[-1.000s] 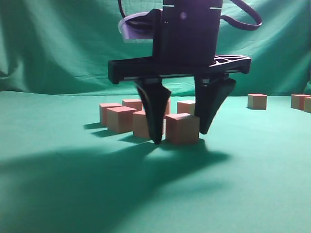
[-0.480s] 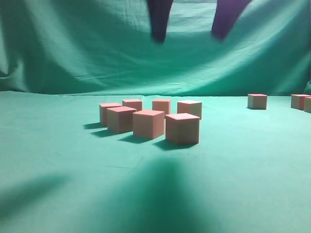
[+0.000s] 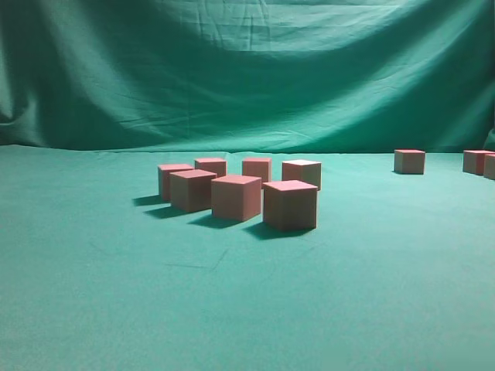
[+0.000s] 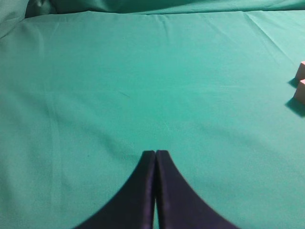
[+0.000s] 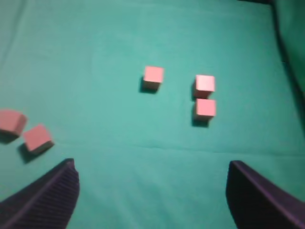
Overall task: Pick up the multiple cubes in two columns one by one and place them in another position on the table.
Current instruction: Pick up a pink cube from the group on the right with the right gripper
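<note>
Several pink-topped wooden cubes stand in two columns mid-table in the exterior view, the nearest cube at the front right of the group. Three more cubes stand apart at the far right, one nearer the middle and two at the edge. No gripper shows in the exterior view. My left gripper is shut and empty over bare cloth, with two cubes at its right edge. My right gripper is open and empty, high above the cloth, looking down on three cubes and two more at the left.
Green cloth covers the table and hangs as a backdrop. Its fold rises along the right side of the right wrist view.
The open gripper that stood around the nearest cube has risen out of the top of the exterior view. The cube stays on the table where it was.
</note>
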